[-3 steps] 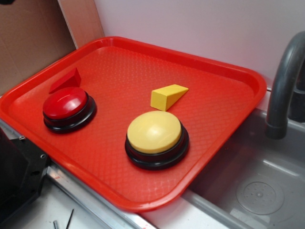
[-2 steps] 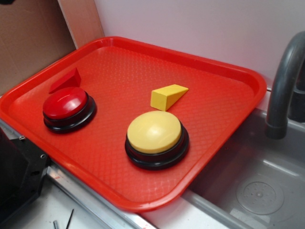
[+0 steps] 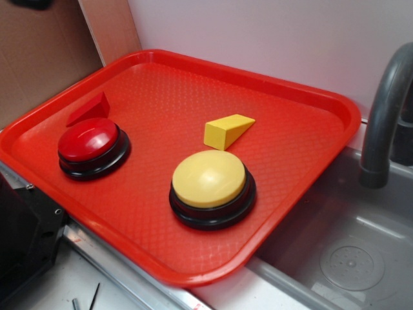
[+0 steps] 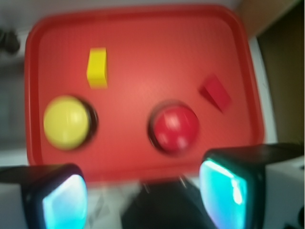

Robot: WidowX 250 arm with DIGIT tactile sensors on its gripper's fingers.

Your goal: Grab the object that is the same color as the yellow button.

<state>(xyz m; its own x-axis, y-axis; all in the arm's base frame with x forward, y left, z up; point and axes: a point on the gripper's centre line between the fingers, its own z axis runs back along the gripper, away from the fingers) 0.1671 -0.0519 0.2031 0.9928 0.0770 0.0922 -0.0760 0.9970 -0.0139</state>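
Observation:
The small yellow wedge block (image 3: 227, 130) lies on the red tray (image 3: 290, 129), just behind the yellow dome button (image 3: 209, 179) on its black base. In the blurred wrist view the wedge (image 4: 97, 67) is at the upper left and the yellow button (image 4: 66, 122) is below it. My gripper (image 4: 143, 195) is open and empty. Its two cyan pads (image 4: 64, 202) stand wide apart, high above the tray's near edge and far from the wedge. In the exterior view only a dark sliver of the arm (image 3: 29, 3) shows at the top left edge.
A red dome button (image 3: 89, 139) and a red wedge (image 3: 90, 108) sit at the tray's left side. A grey faucet (image 3: 384, 110) and sink (image 3: 348, 258) are on the right. Cardboard (image 3: 39, 58) stands behind at the left. A black block (image 3: 19, 239) is at the lower left.
The dark sliver of the arm at the top left edge has come a little further into view. The objects on the tray have not moved.

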